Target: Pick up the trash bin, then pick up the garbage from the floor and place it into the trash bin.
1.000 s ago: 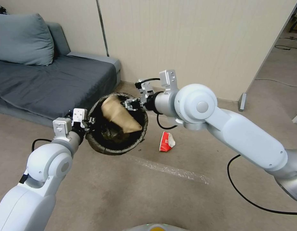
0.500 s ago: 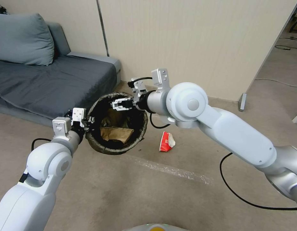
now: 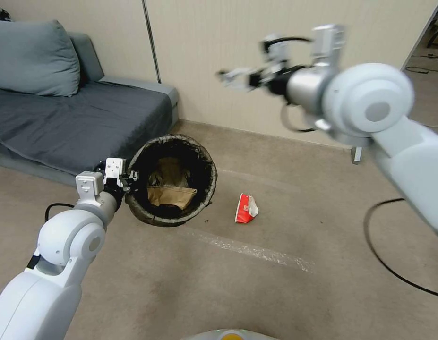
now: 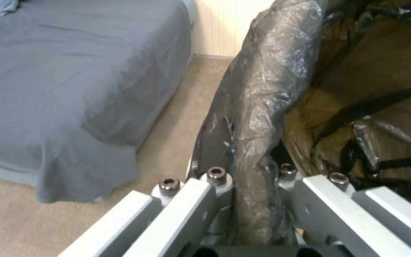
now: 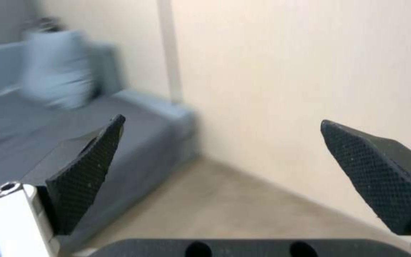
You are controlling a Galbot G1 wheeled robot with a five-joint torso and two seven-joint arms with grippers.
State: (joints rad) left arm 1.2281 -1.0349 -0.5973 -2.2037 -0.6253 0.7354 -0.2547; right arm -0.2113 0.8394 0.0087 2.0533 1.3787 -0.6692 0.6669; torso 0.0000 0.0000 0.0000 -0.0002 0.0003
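My left gripper (image 3: 130,178) is shut on the left rim of the trash bin (image 3: 138,210), holding it tilted above the floor (image 3: 256,283). The bag-wrapped rim (image 4: 258,107) runs between the fingers (image 4: 191,200) in the left wrist view. A brown paper bag (image 3: 170,194) lies inside the bin on the dark liner. One crushed red-and-white paper cup (image 3: 246,208) sits on the carpet just right of the bin. My right gripper (image 3: 230,76) is open and empty, raised high in front of the wall; its black pads (image 5: 84,171) stand wide apart.
A grey sofa (image 3: 72,118) with a cushion (image 3: 34,59) stands behind and left of the bin. A beige partition wall (image 3: 256,61) runs behind. A black cable (image 3: 393,269) loops on the carpet at right. A pale tape line (image 3: 256,250) crosses the floor.
The right gripper let the paper bag drop into the bin, then swung up and away to the right, open. The left arm and bin stayed put.
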